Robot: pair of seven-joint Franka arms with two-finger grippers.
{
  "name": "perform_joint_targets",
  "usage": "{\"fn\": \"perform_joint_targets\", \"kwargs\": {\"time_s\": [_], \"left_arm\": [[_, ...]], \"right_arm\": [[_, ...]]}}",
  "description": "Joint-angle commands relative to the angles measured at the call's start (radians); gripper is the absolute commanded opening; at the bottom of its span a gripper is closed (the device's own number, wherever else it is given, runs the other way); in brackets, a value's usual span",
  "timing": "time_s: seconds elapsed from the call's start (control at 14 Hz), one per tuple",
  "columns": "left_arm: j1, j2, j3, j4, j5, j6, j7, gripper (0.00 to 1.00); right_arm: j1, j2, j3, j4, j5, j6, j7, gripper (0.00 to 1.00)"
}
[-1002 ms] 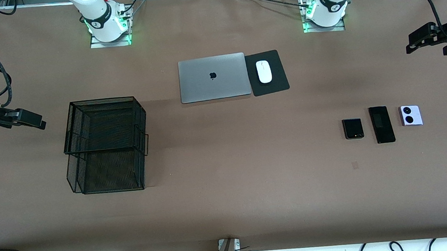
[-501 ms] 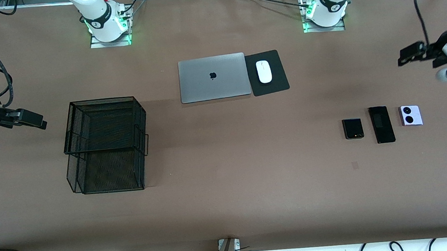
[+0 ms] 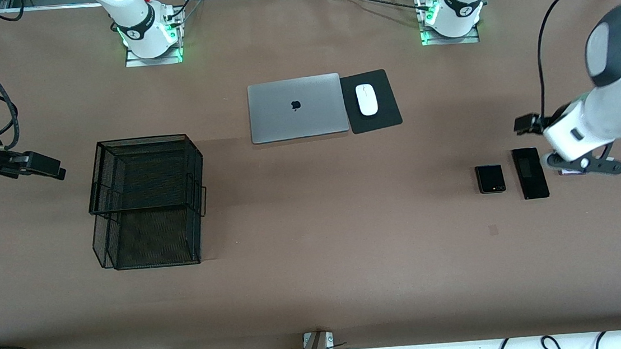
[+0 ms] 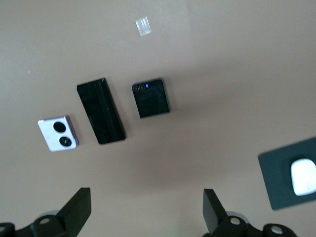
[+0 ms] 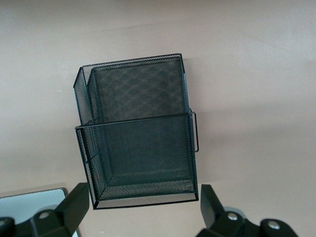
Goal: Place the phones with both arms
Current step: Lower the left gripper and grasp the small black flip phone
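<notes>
Brown table. Left gripper up in the air with jaws spread wide and empty, over bare table beside the 3 phones: lilac phone, slab, flip phone in a row, all flat. Right gripper waits over table just beside mesh basket, fingers apart, empty. Laptop and mouse between the arm bases.

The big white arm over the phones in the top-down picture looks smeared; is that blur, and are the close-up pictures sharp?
Front view: yes, the left arm is streaked by motion, while the laptop is crisp. Left wrist view: the three phones are fairly sharp, the mouse soft and glaring white. Right wrist view: the mesh basket is sharp, under even light.
</notes>
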Motion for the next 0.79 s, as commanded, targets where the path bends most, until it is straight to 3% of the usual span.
{"fn": "perform_joint_targets", "kwargs": {"time_s": [0.0, 0.14, 0.43, 0.72], "left_arm": [[0.025, 0.021, 0.003, -0.088, 0.019, 0.149, 0.019, 1.00], [0.030, 0.033, 0.003, -0.199, 0.018, 0.319, 0.019, 1.00], [0.062, 0.117, 0.003, -0.250, 0.001, 0.476, 0.005, 1.00], [0.088, 0.113, 0.003, -0.421, -0.087, 0.728, -0.051, 1.00]], "right_arm": [[-0.002, -0.005, 0.004, -0.006, -0.001, -0.007, -0.005, 1.00], [-0.002, -0.007, 0.004, -0.006, -0.001, -0.007, -0.005, 1.00], [-0.002, -0.007, 0.004, -0.008, -0.001, -0.007, -0.005, 1.00], [-0.002, -0.005, 0.004, -0.008, 0.000, -0.009, -0.005, 1.00]]}}
